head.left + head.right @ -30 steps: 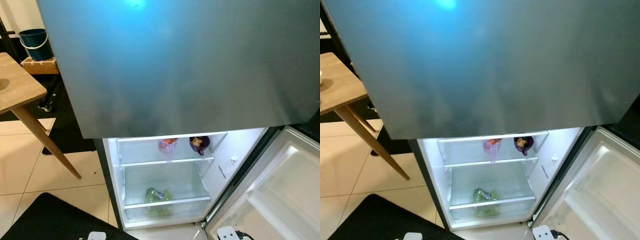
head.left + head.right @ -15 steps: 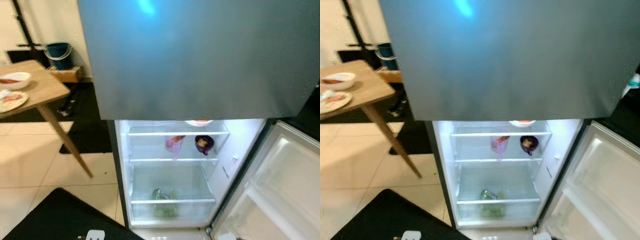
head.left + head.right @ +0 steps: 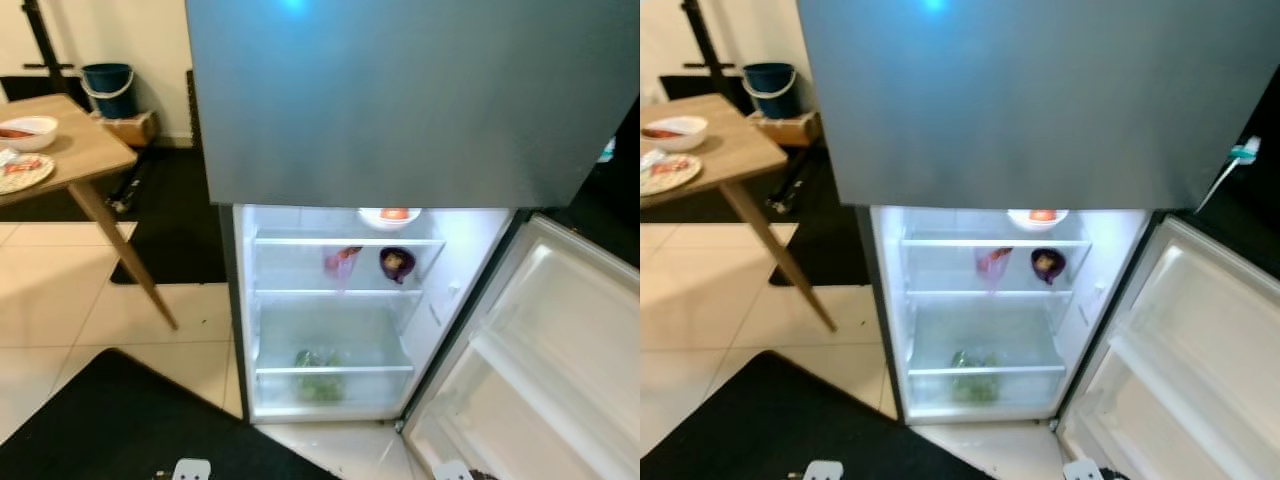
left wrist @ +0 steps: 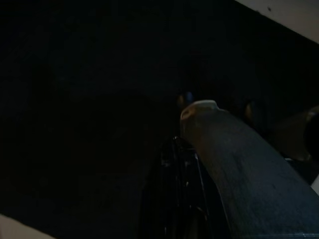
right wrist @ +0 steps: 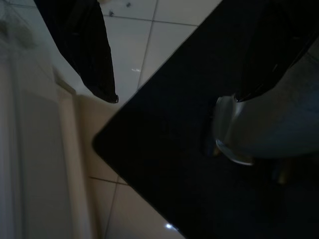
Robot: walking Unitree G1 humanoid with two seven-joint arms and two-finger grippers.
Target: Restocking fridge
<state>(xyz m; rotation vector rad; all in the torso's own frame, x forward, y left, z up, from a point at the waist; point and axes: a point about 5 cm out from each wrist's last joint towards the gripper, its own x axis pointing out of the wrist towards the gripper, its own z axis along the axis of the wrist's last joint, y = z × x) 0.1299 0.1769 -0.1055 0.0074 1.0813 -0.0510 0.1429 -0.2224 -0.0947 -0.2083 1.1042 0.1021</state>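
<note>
Below the grey upper door [image 3: 410, 100], the fridge [image 3: 335, 310] stands open and lit. Its lower door [image 3: 545, 370] swings out to the right, with bare white door shelves. On the top shelf sits a white bowl [image 3: 388, 216] holding something red. On the shelf under it are a pink cup [image 3: 340, 264] and, just beside it to the right, a purple cup [image 3: 397, 263] — the two are apart. At the bottom, greens [image 3: 320, 372] lie in the clear drawer.

To the left, well apart from the fridge, a wooden bench [image 3: 62, 160] carries a white bowl [image 3: 30, 131] and a plate [image 3: 20, 172]. A blue bucket [image 3: 108, 88] stands on a crate by the far wall. My black base stands on the tiled floor [image 3: 50, 300] before the fridge.

Both arms hang low. The right gripper [image 5: 164, 84] points down over the base's corner and the tiles; one black finger [image 5: 84, 45] shows clearly and stands well apart from the other side — spread, pinching nothing. The left wrist view is very dark; of the left gripper [image 4: 184, 164] I cannot tell whether it is spread or pressed together.
</note>
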